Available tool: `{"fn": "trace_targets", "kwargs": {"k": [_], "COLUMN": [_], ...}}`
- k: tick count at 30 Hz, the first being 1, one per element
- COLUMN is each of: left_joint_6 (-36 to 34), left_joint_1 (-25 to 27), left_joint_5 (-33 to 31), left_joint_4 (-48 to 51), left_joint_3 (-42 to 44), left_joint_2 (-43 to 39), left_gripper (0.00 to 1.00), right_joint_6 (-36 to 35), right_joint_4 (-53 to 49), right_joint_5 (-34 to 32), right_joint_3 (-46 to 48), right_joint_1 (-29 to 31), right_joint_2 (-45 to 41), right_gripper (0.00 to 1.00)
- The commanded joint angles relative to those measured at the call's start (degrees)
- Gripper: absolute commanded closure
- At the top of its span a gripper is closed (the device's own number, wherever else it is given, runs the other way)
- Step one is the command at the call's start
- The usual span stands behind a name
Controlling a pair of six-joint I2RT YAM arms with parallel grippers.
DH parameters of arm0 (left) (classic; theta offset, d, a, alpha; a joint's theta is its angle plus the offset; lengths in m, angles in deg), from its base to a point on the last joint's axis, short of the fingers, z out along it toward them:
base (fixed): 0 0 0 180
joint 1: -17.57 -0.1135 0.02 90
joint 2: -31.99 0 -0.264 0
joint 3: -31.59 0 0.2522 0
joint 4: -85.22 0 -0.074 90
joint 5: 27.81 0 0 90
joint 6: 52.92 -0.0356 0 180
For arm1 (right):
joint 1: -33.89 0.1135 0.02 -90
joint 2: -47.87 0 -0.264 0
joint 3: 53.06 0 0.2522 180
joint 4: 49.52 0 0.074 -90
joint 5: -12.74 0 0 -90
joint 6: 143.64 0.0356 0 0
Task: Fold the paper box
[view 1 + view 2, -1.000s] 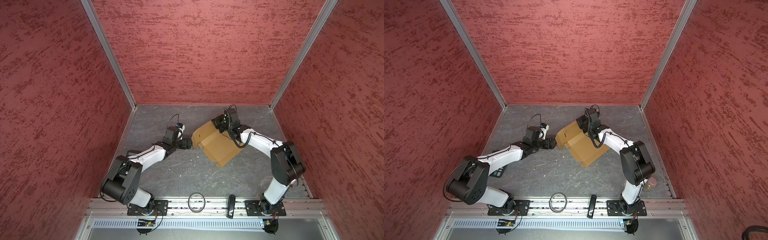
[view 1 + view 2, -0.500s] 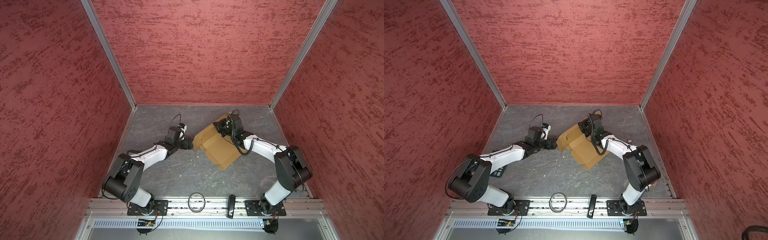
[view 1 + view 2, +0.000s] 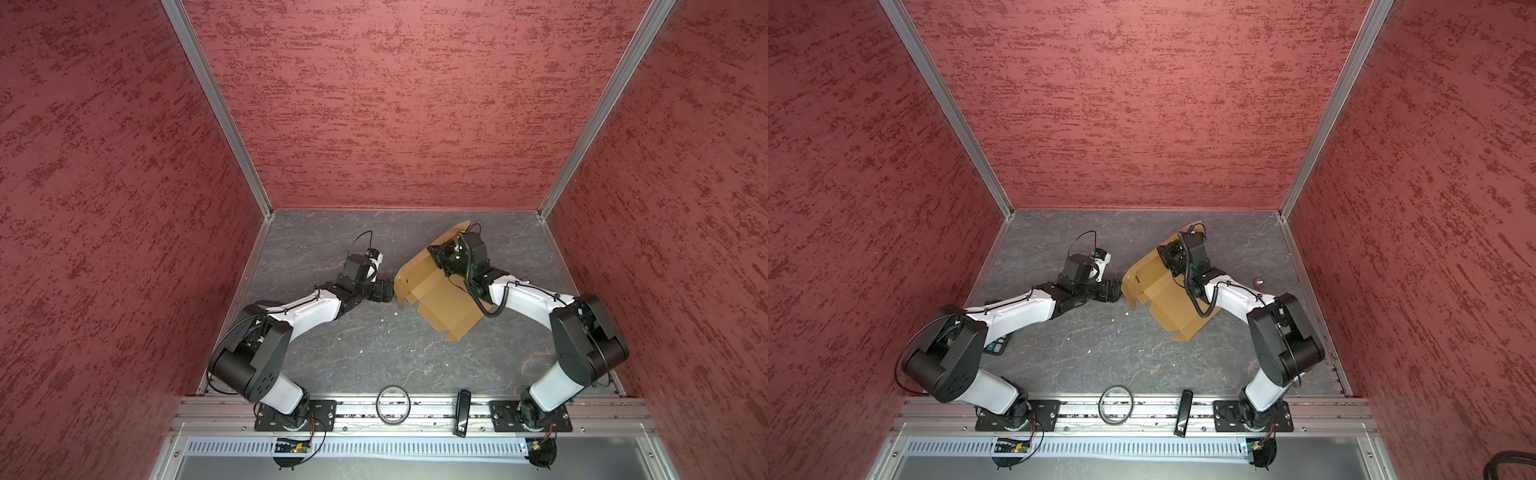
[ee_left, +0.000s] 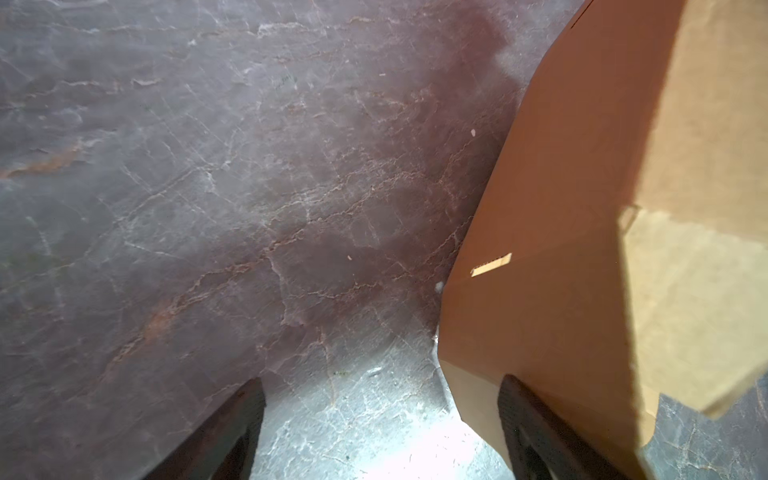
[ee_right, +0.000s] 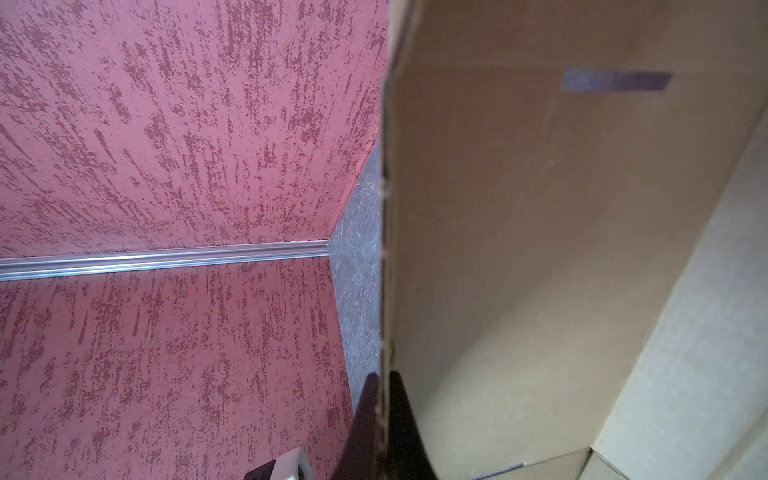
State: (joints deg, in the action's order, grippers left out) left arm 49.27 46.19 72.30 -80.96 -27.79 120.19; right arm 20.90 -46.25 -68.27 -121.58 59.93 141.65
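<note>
The paper box (image 3: 440, 299) (image 3: 1167, 303) is a tan cardboard sheet, partly folded, on the grey floor right of centre in both top views. Its far and left panels stand up. My right gripper (image 3: 434, 251) (image 5: 384, 376) is shut on the edge of the raised far panel (image 5: 540, 208), one finger on each face. My left gripper (image 3: 390, 291) (image 4: 380, 380) is open, low over the floor at the box's left flap (image 4: 582, 208). The flap's lower corner reaches in between the jaws, close against one finger (image 4: 523, 415).
Red textured walls close in the floor on three sides. A black ring (image 3: 393, 404) and a black bar-shaped object (image 3: 462, 411) lie on the front rail. A dark flat device (image 3: 996, 347) sits under the left arm. A small object (image 3: 1259, 284) stands beside the right arm.
My left gripper has edged right, up to the box's left flap. My right gripper, still holding the far panel, has drawn it slightly nearer, and the box has shifted with it.
</note>
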Motion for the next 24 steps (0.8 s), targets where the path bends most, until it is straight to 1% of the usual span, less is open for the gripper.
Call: {"fn": "trace_targets", "kwargs": {"k": [1, 12, 18, 24], "left_joint_6": [0.8, 0.8, 0.6, 0.3], "left_joint_1": [1.0, 0.7, 0.7, 0.9], "left_joint_5": [0.1, -2.3, -2.5, -2.5], "left_joint_4": [-1.1, 0.0, 0.3, 1.2], "left_joint_3": [-0.8, -1.4, -1.2, -1.7], "left_joint_2": [0.4, -0.4, -0.8, -1.1], "left_gripper": [0.10, 0.05, 0.03, 0.02], "right_joint_6": [-0.5, -0.6, -0.5, 1.4], "right_joint_4": [2.8, 5.6, 10.1, 18.6], "right_joint_5": [-0.2, 2.6, 5.9, 9.8], "right_joint_3": [1.0, -1.8, 0.8, 6.1], "right_joint_1": [0.1, 0.1, -0.6, -2.4], "right_joint_2": [-1.8, -1.1, -1.1, 0.3], "right_gripper": [0.97, 0.97, 0.97, 0.97]}}
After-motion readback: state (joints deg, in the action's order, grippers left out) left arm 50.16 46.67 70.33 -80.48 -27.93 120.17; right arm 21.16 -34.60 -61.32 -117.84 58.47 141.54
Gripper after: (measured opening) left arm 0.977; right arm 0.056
